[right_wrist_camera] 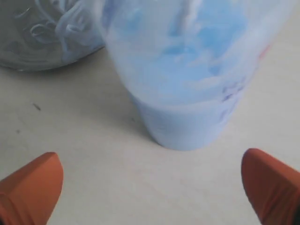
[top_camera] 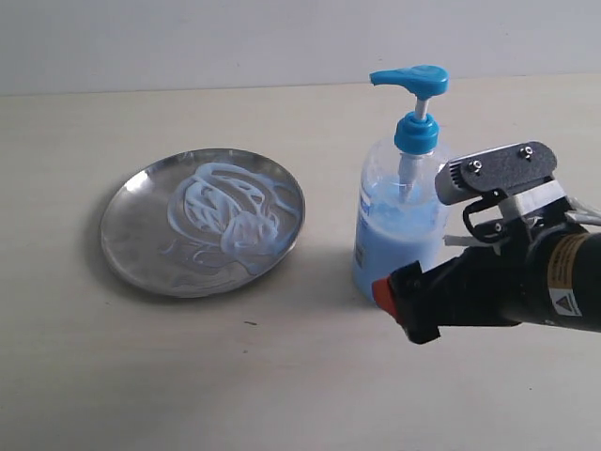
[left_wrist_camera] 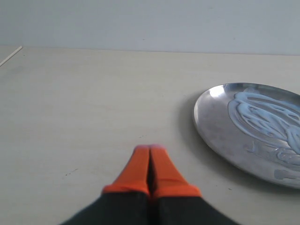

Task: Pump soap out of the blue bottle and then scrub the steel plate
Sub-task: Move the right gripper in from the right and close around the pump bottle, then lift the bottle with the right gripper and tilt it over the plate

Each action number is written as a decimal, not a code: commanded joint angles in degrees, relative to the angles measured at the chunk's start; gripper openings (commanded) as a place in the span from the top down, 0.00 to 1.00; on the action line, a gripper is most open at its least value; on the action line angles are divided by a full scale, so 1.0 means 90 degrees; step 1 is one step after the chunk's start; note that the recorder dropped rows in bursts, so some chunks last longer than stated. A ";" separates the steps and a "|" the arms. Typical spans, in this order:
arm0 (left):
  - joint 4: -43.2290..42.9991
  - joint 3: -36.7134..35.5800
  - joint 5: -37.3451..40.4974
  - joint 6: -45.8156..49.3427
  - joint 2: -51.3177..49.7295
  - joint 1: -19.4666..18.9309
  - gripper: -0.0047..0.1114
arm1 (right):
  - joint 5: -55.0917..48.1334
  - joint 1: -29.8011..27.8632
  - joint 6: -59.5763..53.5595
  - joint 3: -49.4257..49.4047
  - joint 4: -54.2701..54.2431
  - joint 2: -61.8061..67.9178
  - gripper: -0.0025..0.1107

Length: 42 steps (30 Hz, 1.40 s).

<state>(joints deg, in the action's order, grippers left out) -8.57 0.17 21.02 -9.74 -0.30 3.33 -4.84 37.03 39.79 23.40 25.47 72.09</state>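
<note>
The steel plate (top_camera: 131, 235) lies on the table at the left, smeared with whitish-blue swirls of soap (top_camera: 225, 211). To its right the blue bottle (top_camera: 399, 225) stands upright, its pump head up. My right gripper (top_camera: 399, 305) is held above the table just in front of the bottle. In the right wrist view that gripper (right_wrist_camera: 150, 187) is open, its orange fingers (right_wrist_camera: 33, 183) wide apart, and the bottle (right_wrist_camera: 187, 84) stands beyond the tips, untouched. My left gripper (left_wrist_camera: 150, 154) is shut and empty over bare table, with the plate (left_wrist_camera: 220, 122) off to one side.
The table is a pale beige surface with a white wall behind it. Bare tabletop (top_camera: 235, 376) stretches in front of the plate and bottle. A few small dark specks (top_camera: 249, 323) mark the surface.
</note>
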 commanded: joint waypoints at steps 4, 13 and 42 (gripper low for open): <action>-0.0030 -0.0019 -0.0059 0.0010 0.0033 -0.0009 0.96 | 0.0579 -0.0411 0.0028 -0.0023 0.0214 0.0223 0.05; -0.0030 -0.0019 -0.0059 0.0010 0.0033 -0.0009 0.96 | 0.1172 -0.0411 -0.0548 -0.0023 0.0667 0.0658 0.05; -0.0030 -0.0019 -0.0059 0.0010 0.0033 -0.0009 0.96 | 0.1479 -0.0462 -0.2862 0.0504 -0.1832 0.1189 0.05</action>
<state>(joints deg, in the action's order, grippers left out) -8.57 0.17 21.02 -9.74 -0.30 3.33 5.58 33.34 16.87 27.40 12.18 81.17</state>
